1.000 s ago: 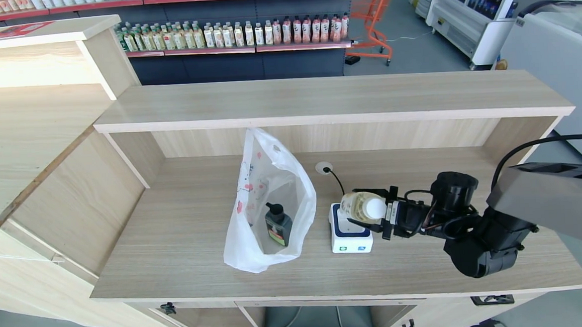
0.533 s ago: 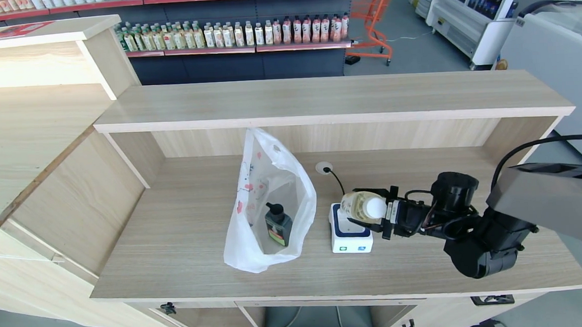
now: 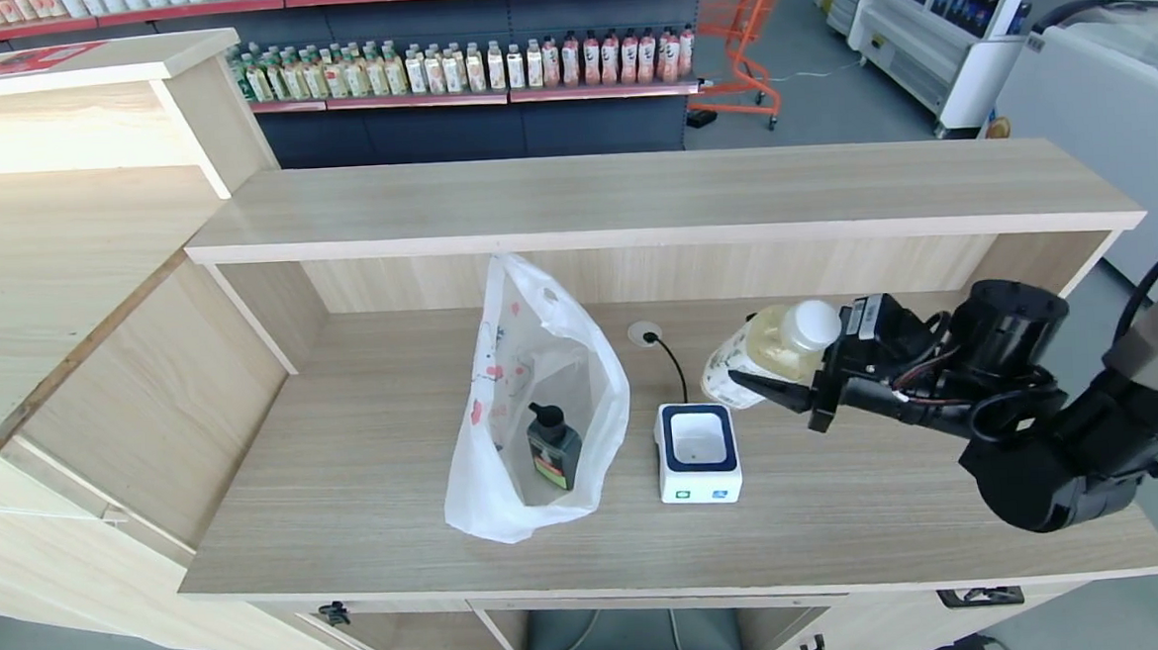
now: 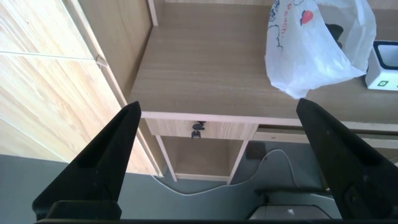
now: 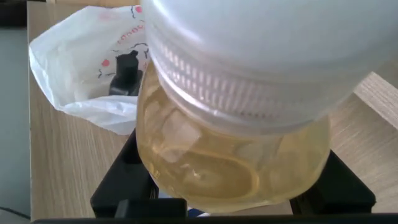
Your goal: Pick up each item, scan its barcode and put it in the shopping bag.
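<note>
Pale wood counter (image 3: 369, 475) under shopping bag (image 3: 501, 448), drinks shelves (image 3: 466, 68) behind

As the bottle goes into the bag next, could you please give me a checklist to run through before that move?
1. Right claw shut on the bottle: ok.
2. Bottle held clear of the scanner: ok.
3. Shopping bag mouth open: ok.
4. Room in the bag beside the dark pump bottle: ok, judging by the head view.
5. Left claw open, away from the bag: ok.
6. Barcode already scanned: cannot tell.
</note>
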{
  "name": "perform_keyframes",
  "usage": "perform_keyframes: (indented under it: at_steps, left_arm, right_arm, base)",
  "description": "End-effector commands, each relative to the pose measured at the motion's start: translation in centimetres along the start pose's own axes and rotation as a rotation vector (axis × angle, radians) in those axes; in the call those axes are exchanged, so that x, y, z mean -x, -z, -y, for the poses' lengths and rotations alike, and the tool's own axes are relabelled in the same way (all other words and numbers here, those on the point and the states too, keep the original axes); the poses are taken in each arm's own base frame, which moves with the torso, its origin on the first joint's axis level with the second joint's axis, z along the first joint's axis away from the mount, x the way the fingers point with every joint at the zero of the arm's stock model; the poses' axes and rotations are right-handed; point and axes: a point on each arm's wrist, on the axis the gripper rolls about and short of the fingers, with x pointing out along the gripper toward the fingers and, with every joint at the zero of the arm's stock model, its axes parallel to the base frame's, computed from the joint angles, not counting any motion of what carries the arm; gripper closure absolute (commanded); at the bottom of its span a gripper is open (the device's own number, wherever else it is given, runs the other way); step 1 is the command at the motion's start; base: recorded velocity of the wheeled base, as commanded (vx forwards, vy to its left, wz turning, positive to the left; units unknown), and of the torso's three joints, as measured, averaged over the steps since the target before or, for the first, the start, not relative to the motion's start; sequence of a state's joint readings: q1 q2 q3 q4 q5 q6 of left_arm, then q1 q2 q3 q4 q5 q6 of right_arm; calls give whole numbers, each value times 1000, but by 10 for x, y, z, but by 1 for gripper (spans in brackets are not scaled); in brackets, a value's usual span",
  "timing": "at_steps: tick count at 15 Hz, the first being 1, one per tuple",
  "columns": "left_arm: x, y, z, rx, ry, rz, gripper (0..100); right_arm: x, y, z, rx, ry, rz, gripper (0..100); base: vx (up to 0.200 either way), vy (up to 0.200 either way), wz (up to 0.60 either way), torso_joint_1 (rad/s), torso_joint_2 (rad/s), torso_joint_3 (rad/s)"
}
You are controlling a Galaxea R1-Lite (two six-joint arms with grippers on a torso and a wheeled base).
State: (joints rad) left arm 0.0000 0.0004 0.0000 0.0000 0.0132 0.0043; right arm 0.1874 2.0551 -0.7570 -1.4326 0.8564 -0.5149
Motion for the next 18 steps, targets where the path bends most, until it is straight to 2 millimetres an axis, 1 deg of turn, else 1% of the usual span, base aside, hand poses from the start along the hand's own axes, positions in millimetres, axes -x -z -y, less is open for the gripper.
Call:
perform_keyframes:
  at_steps: [1,2,3,5,6,7,8,17,18]
  left_arm:
    - [0,0,0,1,-1,0,0]
    - [0,0,0,1,1,0,0]
    - [0,0,0,0,-1,0,0]
    - [0,0,0,1,-1,0,0]
    - [0,0,0,0,1,0,0]
    - [0,0,0,0,-1,0,0]
    - [0,0,0,0,1,0,0]
    - [0,0,0,-2,1,0,0]
    - [0,0,0,1,1,0,0]
  right_arm:
    - [32,-68,-2,-125,84,41,100]
    - [38,-83,-3,-225,141,45,100]
    - [40,-92,-3,-304,163,44,100]
    - [48,-105,-4,-434,191,-10,100]
    - [55,-115,-7,-527,205,-36,100]
    - [59,-125,-7,-575,206,-43,100]
    - [62,-131,-8,-585,205,-50,100]
    - [74,-136,-16,-635,239,-93,100]
    - [75,-135,-16,-634,244,-94,100]
  base:
    - [0,0,0,0,0,0]
    - [0,0,0,0,0,0]
    - [0,0,0,0,0,0]
    - [0,0,0,0,0,0]
    - [0,0,0,0,0,0]
    - [0,0,0,0,0,0]
    - [0,0,0,0,0,0]
    - [0,0,0,0,0,0]
    - [0,200,0,2,2,2]
